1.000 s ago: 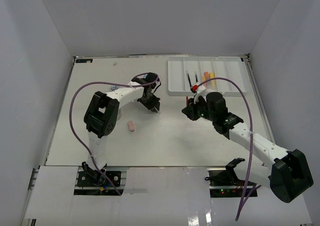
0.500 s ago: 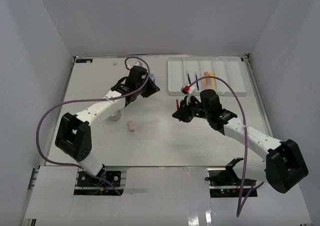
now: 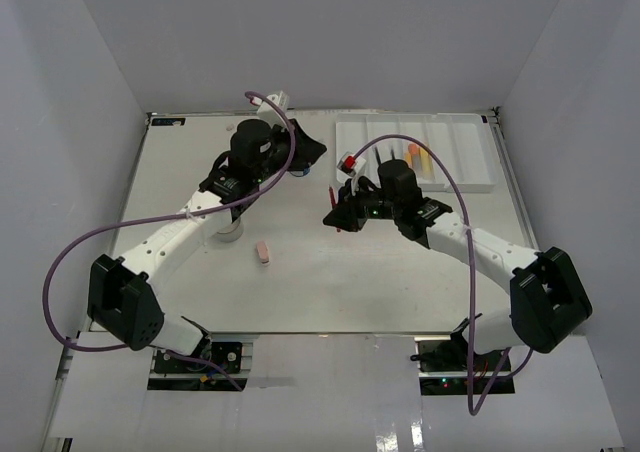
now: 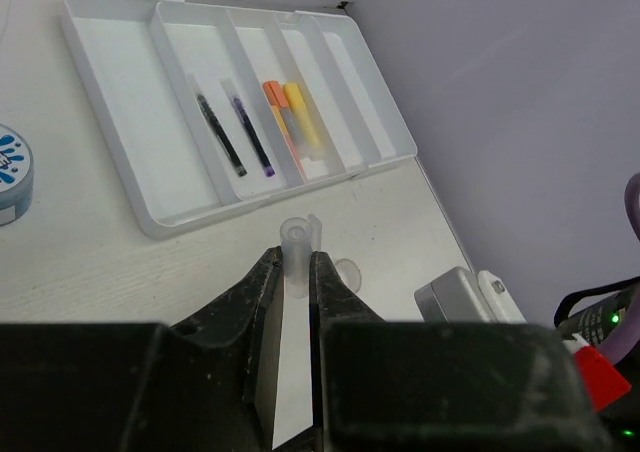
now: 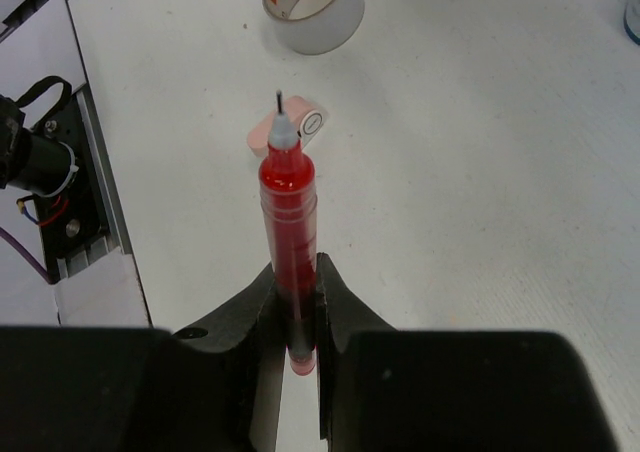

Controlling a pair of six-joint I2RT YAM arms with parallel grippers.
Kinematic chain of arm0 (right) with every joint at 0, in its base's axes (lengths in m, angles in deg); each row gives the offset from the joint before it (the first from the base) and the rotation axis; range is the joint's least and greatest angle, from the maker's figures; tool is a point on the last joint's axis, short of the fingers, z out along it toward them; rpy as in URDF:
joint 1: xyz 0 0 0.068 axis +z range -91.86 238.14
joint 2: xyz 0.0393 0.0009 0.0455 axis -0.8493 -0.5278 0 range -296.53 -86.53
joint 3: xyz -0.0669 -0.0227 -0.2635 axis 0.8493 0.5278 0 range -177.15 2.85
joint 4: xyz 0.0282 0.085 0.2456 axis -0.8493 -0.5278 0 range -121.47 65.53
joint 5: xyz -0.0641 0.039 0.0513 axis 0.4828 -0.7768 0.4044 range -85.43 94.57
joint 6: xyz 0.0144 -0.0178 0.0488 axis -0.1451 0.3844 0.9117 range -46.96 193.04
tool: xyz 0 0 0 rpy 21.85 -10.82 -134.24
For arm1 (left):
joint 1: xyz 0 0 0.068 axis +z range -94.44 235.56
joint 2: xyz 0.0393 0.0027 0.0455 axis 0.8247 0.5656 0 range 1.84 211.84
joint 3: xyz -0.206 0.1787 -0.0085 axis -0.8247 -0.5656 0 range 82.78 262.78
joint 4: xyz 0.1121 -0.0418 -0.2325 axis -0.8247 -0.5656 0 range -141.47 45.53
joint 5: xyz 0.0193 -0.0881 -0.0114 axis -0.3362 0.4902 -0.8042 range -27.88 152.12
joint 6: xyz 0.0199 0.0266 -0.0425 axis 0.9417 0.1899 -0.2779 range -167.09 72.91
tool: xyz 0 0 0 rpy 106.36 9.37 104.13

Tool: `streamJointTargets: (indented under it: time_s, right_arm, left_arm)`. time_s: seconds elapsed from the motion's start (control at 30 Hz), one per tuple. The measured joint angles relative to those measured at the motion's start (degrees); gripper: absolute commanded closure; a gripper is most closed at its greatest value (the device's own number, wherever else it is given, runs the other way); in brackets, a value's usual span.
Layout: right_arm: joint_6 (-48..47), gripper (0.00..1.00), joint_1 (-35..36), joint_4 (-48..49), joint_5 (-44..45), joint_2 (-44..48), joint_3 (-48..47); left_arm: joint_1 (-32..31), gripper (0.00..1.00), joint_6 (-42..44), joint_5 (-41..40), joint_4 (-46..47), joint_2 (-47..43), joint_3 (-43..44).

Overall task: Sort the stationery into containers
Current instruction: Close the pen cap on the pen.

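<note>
My left gripper [image 4: 295, 257] is shut on a small clear cap [image 4: 298, 240], held above the table just in front of the white divided tray [image 4: 120, 82]. The tray holds two dark pens [image 4: 215, 124], an orange marker [image 4: 281, 118] and a yellow marker [image 4: 304, 122]. My right gripper [image 5: 295, 267] is shut on a red pen [image 5: 288, 197] with its bare tip pointing away. From above, the left gripper [image 3: 312, 152] is beside the tray [image 3: 465, 154], and the right gripper [image 3: 335, 215] is mid-table.
A pink eraser [image 5: 268, 130] lies beyond the pen tip and shows again at the eraser [image 3: 263, 253] from above. A clear tape roll [image 5: 313, 7] stands farther off. A blue-patterned jar [image 4: 8, 172] sits left of the tray. White walls enclose the table.
The left arm has stretched out toward the back, carrying its gripper up beside the tray. The right gripper has moved left with the red pen.
</note>
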State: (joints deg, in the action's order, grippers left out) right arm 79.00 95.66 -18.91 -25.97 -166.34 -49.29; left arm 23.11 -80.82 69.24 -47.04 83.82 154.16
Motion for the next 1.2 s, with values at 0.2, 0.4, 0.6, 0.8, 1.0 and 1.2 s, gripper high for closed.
streamJointTargets:
  time_s: [0.2, 0.4, 0.6, 0.8, 1.0, 1.2]
  right_arm:
    - [-0.3, 0.92, 0.0, -1.1, -0.1, -1.8, -3.1]
    - [-0.4, 0.92, 0.0, -1.8, 0.1, -3.1, -4.7]
    - [-0.5, 0.92, 0.0, -2.6, 0.6, -4.2, -5.7]
    - [-0.6, 0.92, 0.0, -2.7, 0.8, -4.6, -7.0]
    - [-0.6, 0.92, 0.0, -2.7, 1.5, -4.6, -7.7]
    - [-0.7, 0.92, 0.0, -2.7, 1.5, -4.6, -7.8]
  left_arm:
    - [0.0, 0.96, 4.1, 3.0, 0.0, -0.5, -0.7]
    - [0.0, 0.96, 6.4, 4.6, 0.0, -1.9, -0.7]
    - [-0.3, 0.96, 8.2, 5.8, 0.1, -4.1, -1.2]
    - [-0.5, 0.96, 9.3, 6.9, 0.3, -5.0, -2.2]
    - [-0.6, 0.96, 9.7, 7.7, 0.1, -5.3, -4.3]
    - [-0.7, 0.96, 9.9, 8.6, 0.2, -5.9, -5.0]
